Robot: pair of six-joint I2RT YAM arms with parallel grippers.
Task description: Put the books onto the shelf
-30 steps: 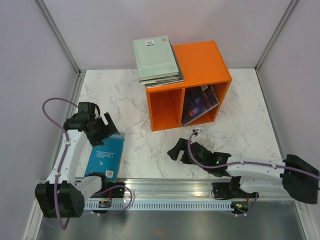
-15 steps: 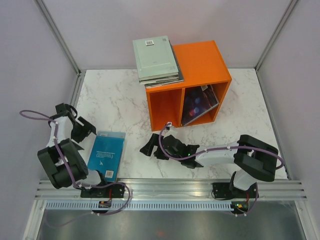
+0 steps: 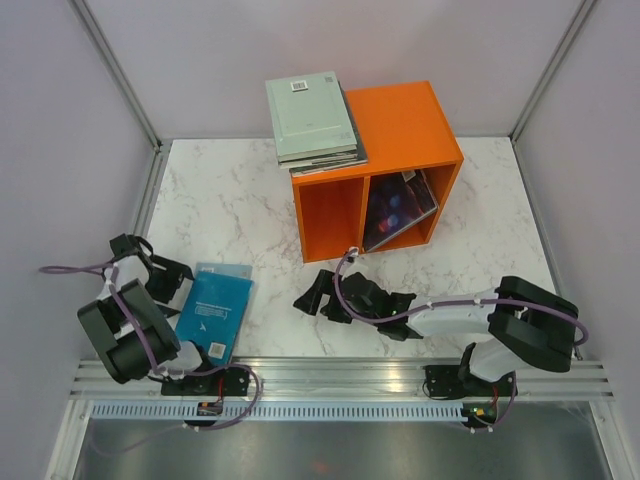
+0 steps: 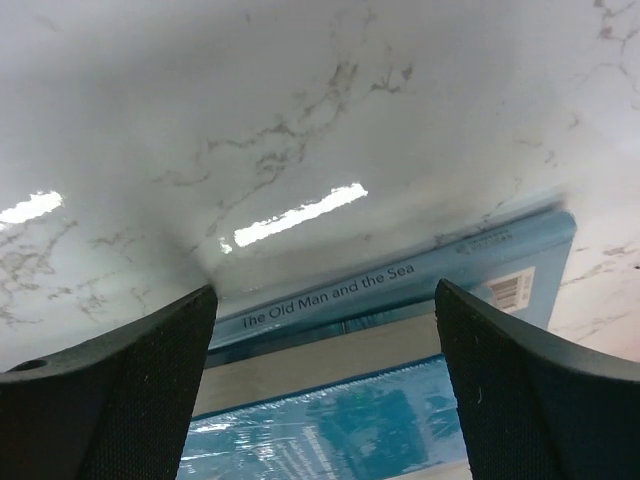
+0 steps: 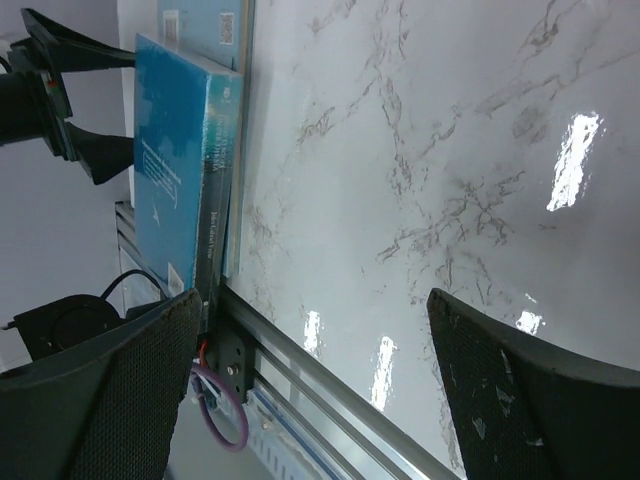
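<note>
Two teal and light-blue books [image 3: 215, 312] lie stacked flat on the table at the near left. My left gripper [image 3: 178, 282] sits low just left of them, open. In the left wrist view the book stack [image 4: 340, 400] lies between my open fingers [image 4: 120, 390], spine facing me. My right gripper [image 3: 305, 293] is open above the table to their right, apart from them; its wrist view shows the teal books [image 5: 180, 170] ahead. The orange shelf [image 3: 400, 125] stands at the back. Several grey-green books [image 3: 312, 118] lie on its top, and a dark book [image 3: 400, 210] leans in its right cubby.
The metal rail [image 3: 340, 375] runs along the near table edge, just below the teal books. Purple cables [image 3: 70, 268] loop off the left arm. Grey walls close the table in on the left, right and back. The shelf's left cubby [image 3: 328, 218] holds nothing.
My left gripper has dropped from above the teal books to table level on their left. My right gripper has swung left across the table toward the books.
</note>
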